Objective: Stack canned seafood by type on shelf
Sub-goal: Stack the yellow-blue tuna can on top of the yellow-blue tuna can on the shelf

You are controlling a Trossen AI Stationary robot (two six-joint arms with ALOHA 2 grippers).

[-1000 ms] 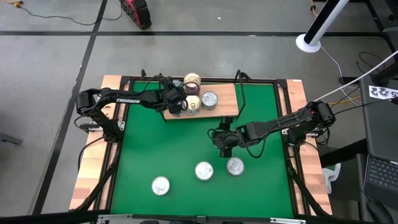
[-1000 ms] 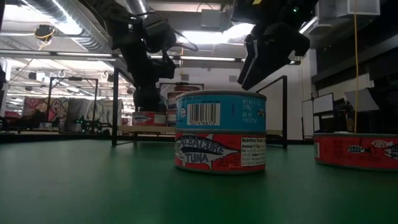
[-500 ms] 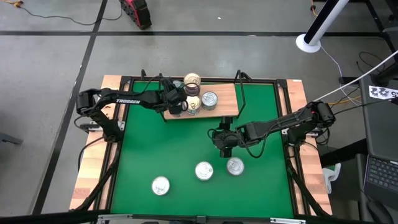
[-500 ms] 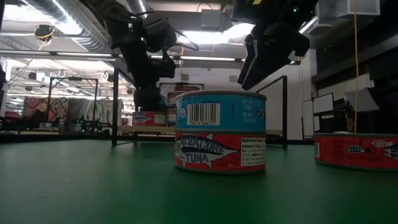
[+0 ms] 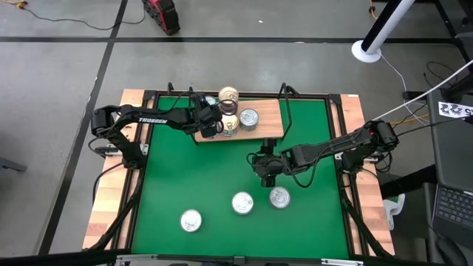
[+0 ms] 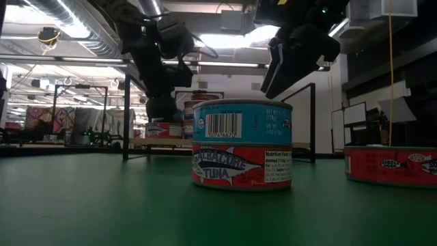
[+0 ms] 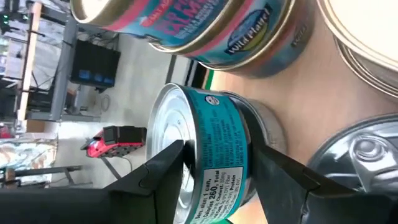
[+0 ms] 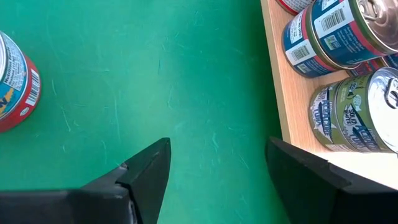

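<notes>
On the shelf (image 5: 266, 127) at the table's far edge, the left gripper (image 5: 213, 120) brackets a teal-labelled tin (image 7: 208, 158); whether its fingers grip it cannot be told. Other tins are stacked beside it. Mid-table, the right gripper (image 5: 267, 168) hovers, fingers spread and empty. Loose tins (image 5: 242, 202) lie on the green mat (image 5: 207, 177), two of them stacked.

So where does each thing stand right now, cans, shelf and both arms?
Left gripper: at the shelf, jaws around the teal can.
Right gripper: open, empty, above the mat.
Shelf: holds several cans.
Loose cans: upright on the mat, two of them stacked.
</notes>
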